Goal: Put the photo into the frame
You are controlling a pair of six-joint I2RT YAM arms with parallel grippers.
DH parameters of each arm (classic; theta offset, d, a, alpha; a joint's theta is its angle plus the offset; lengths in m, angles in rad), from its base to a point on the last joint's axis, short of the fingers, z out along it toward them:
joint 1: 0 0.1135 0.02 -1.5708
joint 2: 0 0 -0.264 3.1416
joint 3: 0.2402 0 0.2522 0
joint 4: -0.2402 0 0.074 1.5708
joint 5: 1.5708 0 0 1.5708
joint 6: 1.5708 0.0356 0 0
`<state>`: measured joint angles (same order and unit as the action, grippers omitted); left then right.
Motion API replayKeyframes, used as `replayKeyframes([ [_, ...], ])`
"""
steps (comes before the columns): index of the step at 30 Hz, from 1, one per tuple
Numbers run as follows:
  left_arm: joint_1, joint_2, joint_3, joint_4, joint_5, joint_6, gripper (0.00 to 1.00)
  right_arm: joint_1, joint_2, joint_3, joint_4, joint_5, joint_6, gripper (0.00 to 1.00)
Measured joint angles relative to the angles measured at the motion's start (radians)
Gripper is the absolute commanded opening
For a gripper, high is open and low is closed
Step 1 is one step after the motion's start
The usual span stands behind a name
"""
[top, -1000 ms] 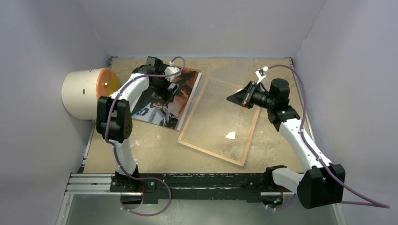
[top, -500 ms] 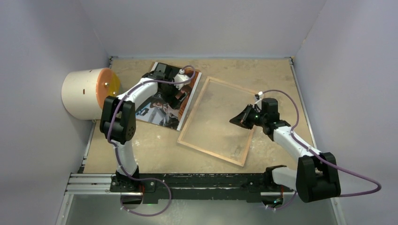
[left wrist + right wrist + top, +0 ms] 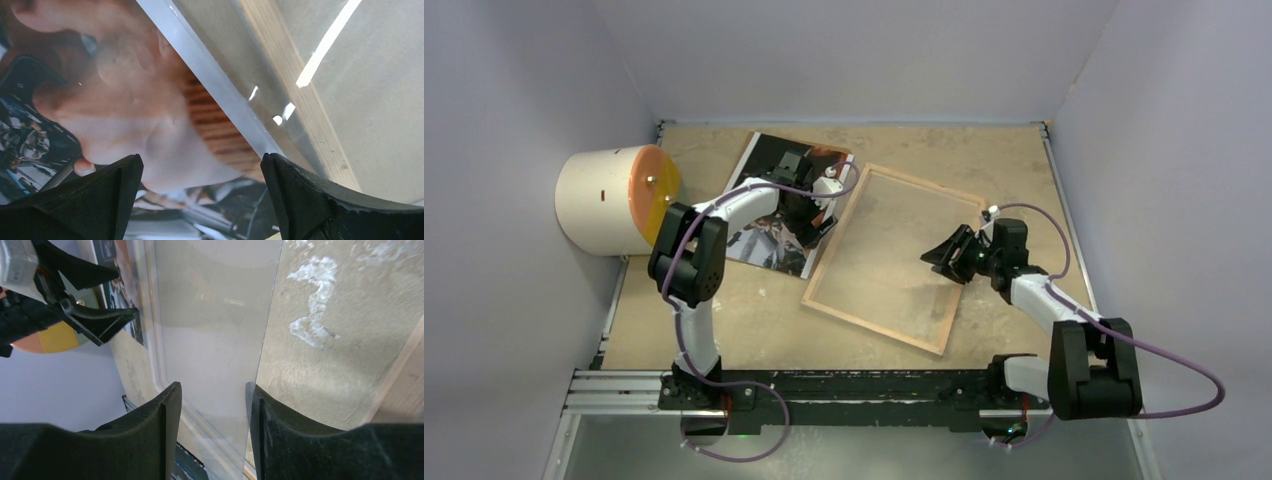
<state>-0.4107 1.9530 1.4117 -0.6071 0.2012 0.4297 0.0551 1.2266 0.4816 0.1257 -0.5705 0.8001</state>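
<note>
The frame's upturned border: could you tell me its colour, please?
The frame shows light wood-brown, best seen from the top external view.

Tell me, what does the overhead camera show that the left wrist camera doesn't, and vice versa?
Overhead only: the right gripper above the frame's right side, the white cylinder at left, the whole table. Left wrist only: close detail of the photo's print and glare streaks on the glass. Both: the photo, the frame's wooden rail, the open left gripper.

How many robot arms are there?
2. The left white-and-black robot arm reaches over the glossy dark rectangular photo at back left; the right arm reaches over the thin light-wood rectangular frame's right edge.
</note>
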Motion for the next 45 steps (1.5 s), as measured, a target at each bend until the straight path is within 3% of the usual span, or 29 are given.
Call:
replayKeyframes([
  [8, -0.001, 0.015, -0.018, 0.015, -0.034, 0.001, 0.98, -0.029, 0.076, -0.026, 0.097, -0.072, 0.012, 0.33],
  [13, -0.004, 0.017, -0.018, 0.022, -0.046, 0.004, 0.98, -0.029, 0.108, -0.027, 0.119, -0.103, 0.01, 0.02],
  [14, -0.004, 0.018, -0.018, 0.023, -0.049, 0.005, 0.98, -0.029, 0.108, -0.027, 0.119, -0.103, 0.006, 0.0],
  [45, -0.005, 0.018, 0.025, 0.005, -0.076, 0.008, 0.99, -0.085, 0.038, -0.089, 0.124, 0.012, 0.011, 0.0],
])
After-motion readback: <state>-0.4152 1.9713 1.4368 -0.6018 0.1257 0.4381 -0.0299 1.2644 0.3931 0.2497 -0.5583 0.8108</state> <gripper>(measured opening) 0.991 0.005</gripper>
